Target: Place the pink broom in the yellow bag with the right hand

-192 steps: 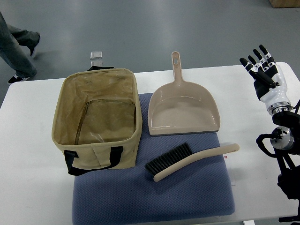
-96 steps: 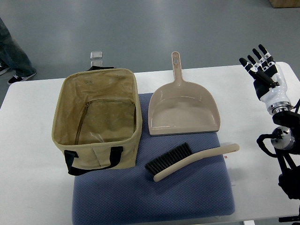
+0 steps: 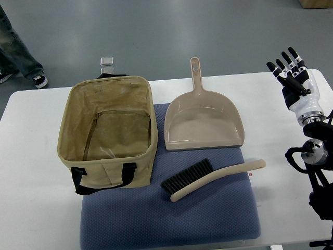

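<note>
The broom lies near the desk's front edge; the right hand, fingers spread and empty, hovers at the far right corner.

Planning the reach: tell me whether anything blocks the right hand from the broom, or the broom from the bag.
Nothing visible does. The right hand is raised, holding nothing; bare table lies between it and the broom. The bag stands open beside the broom. The dustpan lies farther back.

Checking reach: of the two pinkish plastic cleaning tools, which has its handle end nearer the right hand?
The bristled pink broom; its handle points toward the right hand. The pink dustpan handle points away, up the table.
</note>
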Controlling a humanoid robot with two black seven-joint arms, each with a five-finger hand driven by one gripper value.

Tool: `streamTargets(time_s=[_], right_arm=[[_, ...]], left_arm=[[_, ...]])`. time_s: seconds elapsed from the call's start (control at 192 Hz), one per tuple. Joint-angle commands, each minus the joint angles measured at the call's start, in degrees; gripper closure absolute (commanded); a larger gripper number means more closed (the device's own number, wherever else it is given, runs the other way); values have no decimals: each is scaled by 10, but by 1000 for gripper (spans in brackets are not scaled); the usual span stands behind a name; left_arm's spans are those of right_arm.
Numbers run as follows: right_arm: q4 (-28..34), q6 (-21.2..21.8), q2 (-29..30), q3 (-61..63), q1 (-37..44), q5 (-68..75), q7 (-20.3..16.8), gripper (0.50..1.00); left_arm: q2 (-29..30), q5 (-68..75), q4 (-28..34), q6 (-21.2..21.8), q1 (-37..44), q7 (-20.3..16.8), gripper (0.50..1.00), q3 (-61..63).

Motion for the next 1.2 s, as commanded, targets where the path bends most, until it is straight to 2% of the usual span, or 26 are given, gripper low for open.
streamTargets(time_s=[0.0, 0.308, 1.196], right_arm=[[-2, -2, 0, -1, 3, 2, -3, 572], [-3, 4, 2, -4, 3, 7, -18, 570], [-2, 19, -4, -15, 0, 2, -6, 572]], left_arm=[[0, 0, 0, 0, 0, 0, 500, 0], [0, 0, 0, 0, 0, 0, 500, 0], [0, 0, 0, 0, 0, 0, 500, 0]])
